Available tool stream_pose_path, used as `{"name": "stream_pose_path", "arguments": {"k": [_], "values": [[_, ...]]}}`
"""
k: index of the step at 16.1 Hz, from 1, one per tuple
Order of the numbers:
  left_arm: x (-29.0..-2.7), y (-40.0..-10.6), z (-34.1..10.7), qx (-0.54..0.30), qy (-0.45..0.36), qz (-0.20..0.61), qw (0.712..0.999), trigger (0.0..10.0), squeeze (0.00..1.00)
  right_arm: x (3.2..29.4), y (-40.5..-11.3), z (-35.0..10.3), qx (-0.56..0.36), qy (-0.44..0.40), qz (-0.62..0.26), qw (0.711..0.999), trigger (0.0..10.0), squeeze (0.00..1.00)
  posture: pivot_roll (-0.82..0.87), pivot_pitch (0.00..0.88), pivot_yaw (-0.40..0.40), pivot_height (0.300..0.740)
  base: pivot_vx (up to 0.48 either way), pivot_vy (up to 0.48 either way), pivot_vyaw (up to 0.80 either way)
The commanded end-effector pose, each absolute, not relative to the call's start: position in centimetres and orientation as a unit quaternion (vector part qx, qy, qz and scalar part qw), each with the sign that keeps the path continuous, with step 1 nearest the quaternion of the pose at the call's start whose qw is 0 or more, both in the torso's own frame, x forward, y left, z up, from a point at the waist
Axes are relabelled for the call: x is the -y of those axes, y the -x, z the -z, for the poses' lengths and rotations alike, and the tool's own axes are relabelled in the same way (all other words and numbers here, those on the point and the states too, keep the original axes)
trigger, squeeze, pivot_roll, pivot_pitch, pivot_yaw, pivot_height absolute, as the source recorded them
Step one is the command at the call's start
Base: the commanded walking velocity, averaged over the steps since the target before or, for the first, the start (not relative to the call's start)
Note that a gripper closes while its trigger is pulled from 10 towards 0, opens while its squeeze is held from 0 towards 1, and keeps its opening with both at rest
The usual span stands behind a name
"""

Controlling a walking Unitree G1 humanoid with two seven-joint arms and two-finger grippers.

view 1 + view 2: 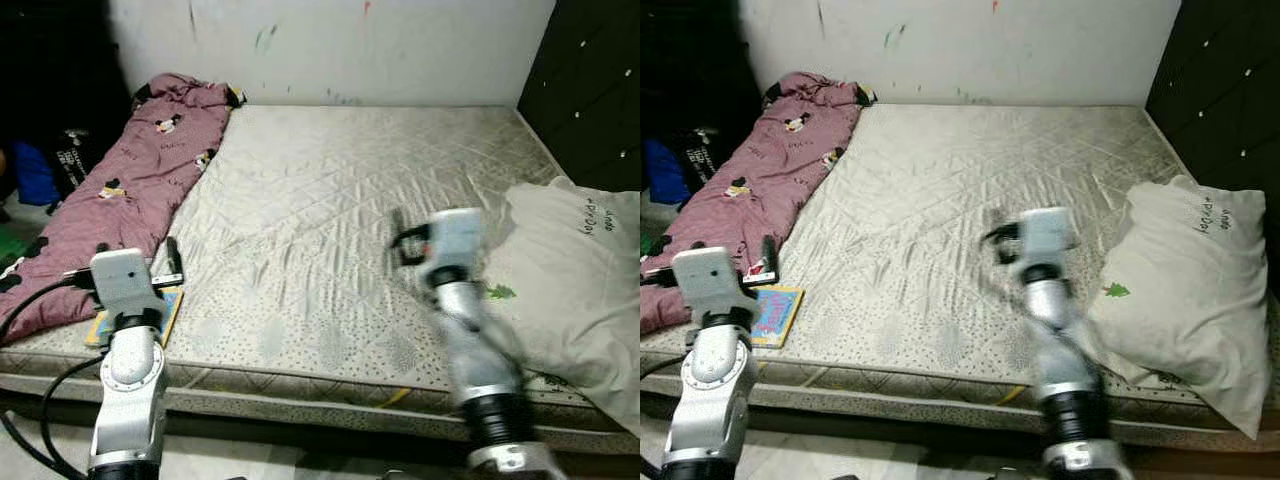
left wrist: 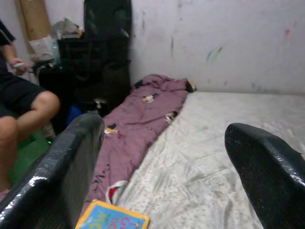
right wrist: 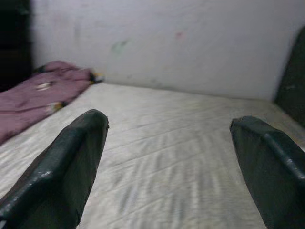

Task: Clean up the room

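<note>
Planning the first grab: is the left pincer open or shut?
Open. The left pincer has its two black fingers spread wide apart, nothing between them.

The mattress [image 1: 970, 230] was the main thing, pale and quilted, and it reached back to a white wall [image 1: 970, 45]. Along its left edge lay a purple blanket [image 1: 760, 185] with small cartoon prints. A colourful book [image 1: 775, 315] lay at its front left corner, just beside the blanket. A white pillow [image 1: 1185, 280] rested on its right side. The left arm [image 1: 710, 370] stood before the front left corner, the blurred right arm [image 1: 1050, 330] over the front edge.
</note>
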State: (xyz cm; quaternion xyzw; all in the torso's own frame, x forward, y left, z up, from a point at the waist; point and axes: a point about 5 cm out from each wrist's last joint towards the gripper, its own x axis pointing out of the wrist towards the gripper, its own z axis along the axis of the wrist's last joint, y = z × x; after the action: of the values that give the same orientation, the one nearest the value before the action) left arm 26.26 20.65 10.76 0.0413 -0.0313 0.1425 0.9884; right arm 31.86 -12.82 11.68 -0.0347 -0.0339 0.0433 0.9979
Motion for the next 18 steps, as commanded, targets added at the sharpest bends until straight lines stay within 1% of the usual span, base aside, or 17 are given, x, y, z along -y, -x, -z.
{"name": "stream_pose_path", "arguments": {"k": [1, 4, 6, 7, 8, 12, 14, 17, 18], "values": [[-20.1, -26.3, -10.9, 0.030, -0.039, -0.133, 0.990, 10.0, 0.00, 13.5, -31.7, -11.2, 0.025, 0.033, -0.036, 0.999, 10.0, 0.00, -0.05, 0.000, 0.056, 0.740, 0.000, 0.000, -0.80], [-19.1, -25.8, -10.0, 0.017, -0.035, -0.117, 0.992, 10.0, 0.00, 14.1, -31.5, -11.0, 0.028, 0.039, -0.025, 0.999, 10.0, 0.00, -0.05, 0.000, 0.047, 0.740, 0.000, 0.000, -0.80], [-18.6, -26.4, -10.3, 0.027, -0.042, -0.101, 0.994, 10.0, 0.00, 13.6, -31.7, -11.5, 0.055, 0.077, -0.052, 0.994, 10.0, 0.00, -0.05, 0.000, 0.036, 0.740, 0.000, 0.000, -0.80], [-18.6, -26.5, -10.4, 0.030, -0.046, -0.099, 0.994, 10.0, 0.00, 13.7, -31.8, -11.4, 0.052, 0.070, -0.051, 0.995, 10.0, 0.00, -0.05, 0.000, 0.035, 0.740, 0.000, 0.000, -0.80], [-18.4, -27.0, -10.5, 0.032, -0.036, -0.096, 0.994, 10.0, 0.00, 13.7, -31.8, -10.6, 0.034, 0.047, -0.053, 0.997, 10.0, 0.00, -0.04, 0.000, 0.029, 0.740, 0.000, 0.000, 0.00], [-17.4, -27.8, -10.7, 0.036, -0.030, -0.076, 0.996, 10.0, 0.00, 13.2, -32.2, -10.7, 0.037, 0.054, -0.085, 0.994, 10.0, 0.00, -0.06, 0.000, 0.028, 0.740, 0.000, 0.000, 0.00], [-17.2, -27.9, -11.1, 0.043, -0.023, -0.068, 0.996, 10.0, 0.00, 13.6, -32.1, -10.5, 0.034, 0.054, -0.076, 0.995, 10.0, 0.00, -0.06, 0.000, 0.034, 0.740, 0.000, 0.000, 0.00], [-16.7, -28.1, -11.1, 0.042, -0.025, -0.055, 0.997, 10.0, 0.00, 13.1, -32.3, -10.6, 0.039, 0.058, -0.091, 0.993, 10.0, 0.00, -0.05, 0.000, 0.034, 0.740, 0.000, 0.000, 0.00], [-16.8, -28.1, -11.1, 0.043, -0.025, -0.055, 0.997, 10.0, 0.00, 12.9, -32.4, -10.7, 0.043, 0.063, -0.099, 0.992, 10.0, 0.00, -0.05, 0.000, 0.034, 0.740, 0.000, 0.000, 0.80]]}}
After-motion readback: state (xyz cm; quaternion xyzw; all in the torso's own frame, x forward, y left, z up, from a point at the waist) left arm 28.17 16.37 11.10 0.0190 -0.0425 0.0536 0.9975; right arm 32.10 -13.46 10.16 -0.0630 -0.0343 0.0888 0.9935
